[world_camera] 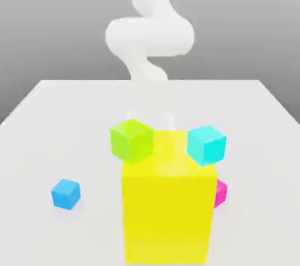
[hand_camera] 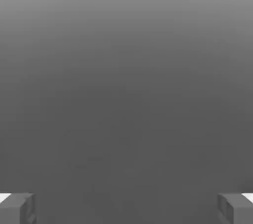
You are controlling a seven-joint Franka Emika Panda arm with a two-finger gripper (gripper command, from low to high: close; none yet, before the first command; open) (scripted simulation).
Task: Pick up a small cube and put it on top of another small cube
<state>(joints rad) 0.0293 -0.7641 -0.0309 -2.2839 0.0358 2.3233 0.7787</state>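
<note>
Exterior view: white table (world_camera: 35, 118) bears cubes before a grey backdrop (world_camera: 53, 19).

I look at every side I can see and I find no words, numbers, labels or signs to read. The cubes, the big block, the table and the arm are all plain.

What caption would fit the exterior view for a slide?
White table with a small blue cube apart from a green cube, cyan cube, tall yellow block and half-hidden magenta cube.
</note>
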